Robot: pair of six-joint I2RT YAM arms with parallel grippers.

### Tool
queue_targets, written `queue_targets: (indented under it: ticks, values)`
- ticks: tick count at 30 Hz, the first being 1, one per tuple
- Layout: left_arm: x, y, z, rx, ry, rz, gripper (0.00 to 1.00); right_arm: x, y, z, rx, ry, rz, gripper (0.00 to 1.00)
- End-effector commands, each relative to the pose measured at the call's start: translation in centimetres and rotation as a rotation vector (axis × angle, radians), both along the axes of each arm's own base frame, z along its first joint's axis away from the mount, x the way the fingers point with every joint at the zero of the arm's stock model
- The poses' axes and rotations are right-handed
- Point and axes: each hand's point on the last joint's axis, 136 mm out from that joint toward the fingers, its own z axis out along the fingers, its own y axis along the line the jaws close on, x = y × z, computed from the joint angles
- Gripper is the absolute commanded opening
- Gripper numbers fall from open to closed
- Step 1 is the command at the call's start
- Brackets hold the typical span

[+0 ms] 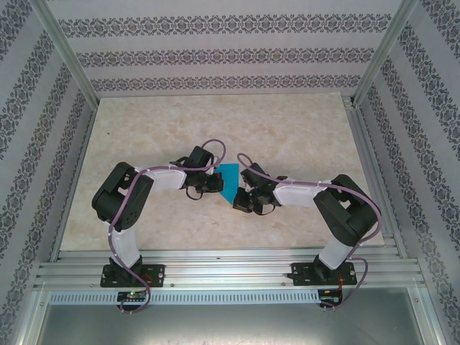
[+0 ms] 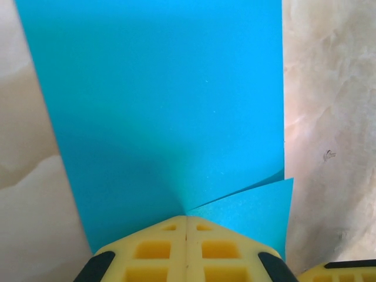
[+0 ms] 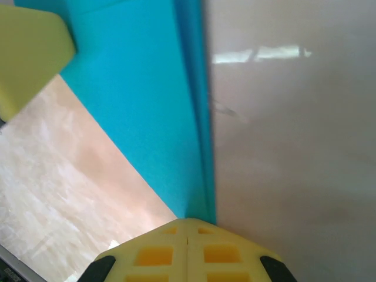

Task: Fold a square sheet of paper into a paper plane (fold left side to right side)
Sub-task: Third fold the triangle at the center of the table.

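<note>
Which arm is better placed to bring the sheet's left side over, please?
Probably left: left gripper grips the square sheet of paper at its left side; right gripper pinches the right edge.

Bright cyan-blue sheet of paper (image 1: 228, 180) mid-frame; beige marbled table (image 1: 215, 129); grey floral-striped walls (image 1: 215, 54); yellow-and-black left gripper (image 2: 187, 222).

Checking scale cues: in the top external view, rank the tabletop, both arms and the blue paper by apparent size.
1. tabletop, largest
2. left arm and right arm, alike, unranked
3. blue paper, smallest, partly hidden under the arms
</note>
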Motion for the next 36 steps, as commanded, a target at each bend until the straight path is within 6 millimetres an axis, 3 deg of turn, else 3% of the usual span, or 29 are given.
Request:
queue_targets:
  ticks: [1,6,12,15,23,28,32,36]
  values:
    - [-0.5,3.5,-4.2,0.198,0.033,0.041,0.06,-5.0,-5.3,-3.2,-0.182,0.181,-0.005,0.0]
    - [-0.4,3.5,-3.9,0.195,0.026,0.04,0.06,-5.4,-5.7,-2.0,-0.186,0.17,0.035,0.0]
    - [-0.4,3.3,-3.7,0.18,0.026,0.042,0.06,-1.7,-2.7,3.3,-0.074,0.018,0.043,0.0]
    - [-0.4,3.2,-3.5,0.177,0.024,0.039,0.06,-0.2,-0.9,4.5,-0.042,-0.026,0.048,0.0]
    - [-0.4,2.9,-3.4,0.16,0.026,0.041,0.06,3.4,3.1,2.6,-0.028,-0.052,0.034,0.0]
    - [-0.4,2.9,-3.5,0.161,0.027,0.04,0.06,4.7,3.1,0.4,-0.08,-0.044,0.021,0.0]
    - [-0.4,3.1,-3.6,0.167,0.027,0.042,0.06,3.5,1.3,-1.2,-0.143,-0.004,0.015,0.0]
    - [-0.3,3.0,-3.5,0.166,0.023,0.04,0.06,0.6,-1.1,-2.5,-0.202,0.052,0.027,0.0]
